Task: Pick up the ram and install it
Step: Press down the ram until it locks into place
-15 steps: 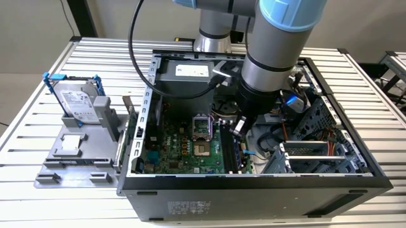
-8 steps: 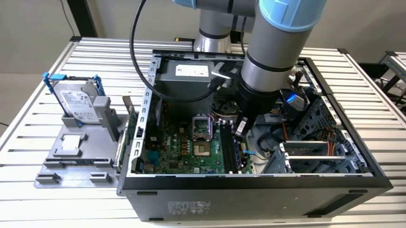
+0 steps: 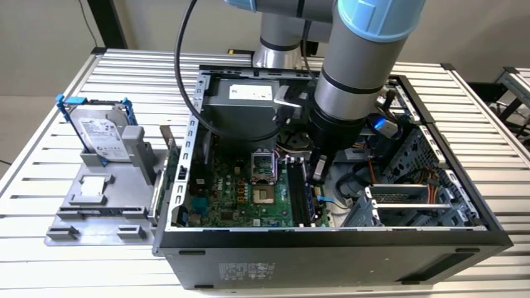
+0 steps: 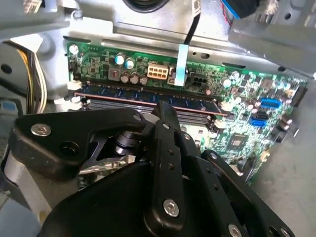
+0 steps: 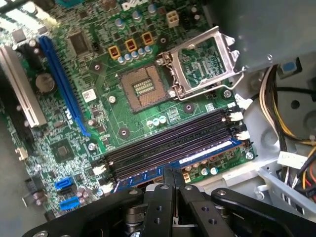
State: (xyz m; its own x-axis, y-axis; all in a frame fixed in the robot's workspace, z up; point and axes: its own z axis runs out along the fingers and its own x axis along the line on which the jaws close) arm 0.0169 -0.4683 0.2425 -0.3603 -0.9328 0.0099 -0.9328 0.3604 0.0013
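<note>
gripper [image 5: 173, 180]: I'm seeing fingers pinched shut on the ram [image 4: 148, 96], holding its top edge at mid-length.
ram pos: directly below fingertips, sitting in outermost of the black slots [image 5: 168, 140], long axis running along slot.
seating: I'm judging it's in or nearly in; can't confirm latches.
count: 1 ram, 4 slots, 1 arm.

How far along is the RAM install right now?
Pickup looks done: the gripper is inside the open grey computer case, fingers closed on the long thin dark circuit-board RAM stick. In hand: the stick sits on edge at the outermost of the long black memory slots. Left: I cannot tell whether it is fully seated; the gripper hasn't let go.
</note>
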